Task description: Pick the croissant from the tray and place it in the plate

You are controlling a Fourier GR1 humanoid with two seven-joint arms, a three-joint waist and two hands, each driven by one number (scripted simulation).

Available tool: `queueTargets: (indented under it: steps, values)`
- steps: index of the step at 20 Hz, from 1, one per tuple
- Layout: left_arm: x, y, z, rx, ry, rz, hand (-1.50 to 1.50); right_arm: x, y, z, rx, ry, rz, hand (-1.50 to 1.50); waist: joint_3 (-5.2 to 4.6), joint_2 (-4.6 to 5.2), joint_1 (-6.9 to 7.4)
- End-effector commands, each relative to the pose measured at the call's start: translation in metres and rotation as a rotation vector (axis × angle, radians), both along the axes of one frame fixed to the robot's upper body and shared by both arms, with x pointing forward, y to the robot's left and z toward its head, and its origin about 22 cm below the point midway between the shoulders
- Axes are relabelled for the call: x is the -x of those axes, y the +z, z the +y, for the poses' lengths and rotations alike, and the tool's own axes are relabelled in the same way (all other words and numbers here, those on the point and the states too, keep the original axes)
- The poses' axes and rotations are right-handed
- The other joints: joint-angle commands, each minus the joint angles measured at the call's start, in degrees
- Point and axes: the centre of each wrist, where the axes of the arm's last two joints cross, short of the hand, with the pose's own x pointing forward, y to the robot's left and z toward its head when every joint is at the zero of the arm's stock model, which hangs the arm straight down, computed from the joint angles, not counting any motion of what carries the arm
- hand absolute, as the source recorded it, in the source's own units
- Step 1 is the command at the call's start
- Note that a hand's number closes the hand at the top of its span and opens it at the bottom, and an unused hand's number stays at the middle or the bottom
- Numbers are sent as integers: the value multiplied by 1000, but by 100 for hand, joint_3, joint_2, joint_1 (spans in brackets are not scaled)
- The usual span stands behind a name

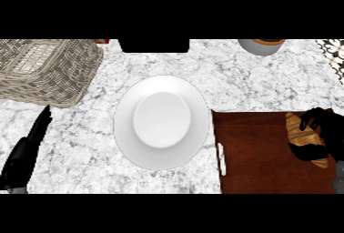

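A golden-brown croissant point(300, 134) lies on the dark brown tray point(262, 154) at the right side of the counter. My right hand point(324, 132) sits over the croissant's right side, its fingers and thumb curled round it and hiding part of it. A white plate point(161, 86) rests in the middle of the counter, just left of the tray, with nothing on it. At the lower left my left hand point(28, 148) rests open, fingers pointing up and away.
A wicker basket point(46, 68) stands at the back left. A black object point(153, 45) sits at the back centre, a grey cup point(260, 46) at the back right, and a patterned item point(334, 54) at the far right edge.
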Motion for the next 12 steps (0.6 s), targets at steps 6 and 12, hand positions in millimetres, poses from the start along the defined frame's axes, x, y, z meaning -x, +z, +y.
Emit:
queueTargets:
  steps: [6,12]
  values:
    - [10,-8,-11,0,-9,4,0,20,76,42,21,186,-400,150,2,-24,-48]
    - [4,-10,2,-2,15,-2,0,53,113,99,-168,382,-448,150,-2,-11,-37]
